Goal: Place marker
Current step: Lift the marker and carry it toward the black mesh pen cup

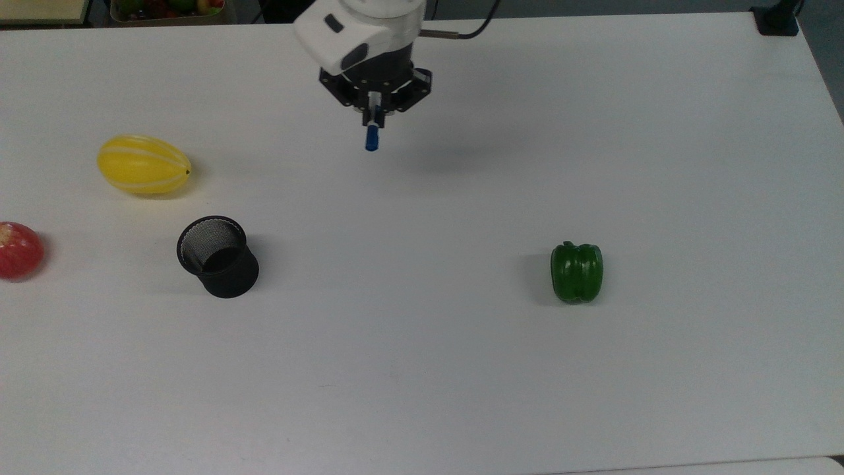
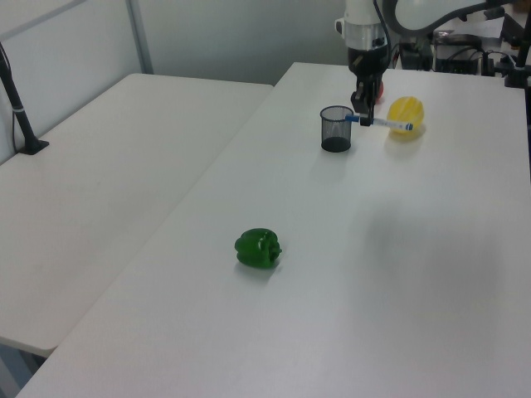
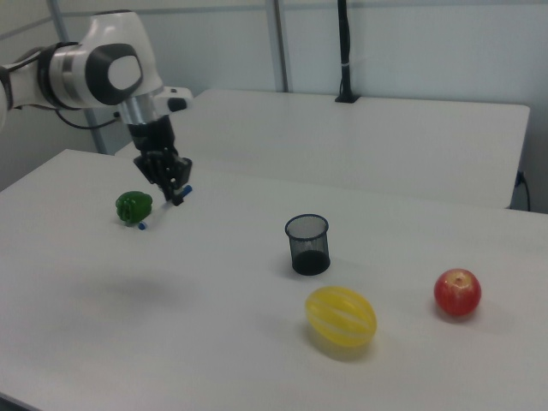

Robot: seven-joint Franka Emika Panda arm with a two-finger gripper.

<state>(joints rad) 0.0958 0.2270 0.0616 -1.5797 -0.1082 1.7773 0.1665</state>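
White table (image 1: pixel 461 369) spans most of the top view, second white table (image 2: pixel 108 166) at the left view's left. Robot arm (image 1: pixel 369 33) enters at top centre of the top view, upper left in the right view. Yellow melon (image 1: pixel 144 164) upper left of the top view. Black mesh cup (image 1: pixel 217 256) left of centre, upright, open end up. Green pepper (image 1: pixel 577 272) right of centre, well apart from the rest. Red apple (image 1: pixel 18 249) at far left edge. Gripper (image 1: pixel 374 119) points down, raised above the table, fingers clamped on the marker (image 1: pixel 372 137). Marker held roughly level in the air, blue cap toward the camera in the top view; in the left view the marker (image 2: pixel 382 123) sticks out rightward, upper centre-right, near the cup (image 2: pixel 335 128).
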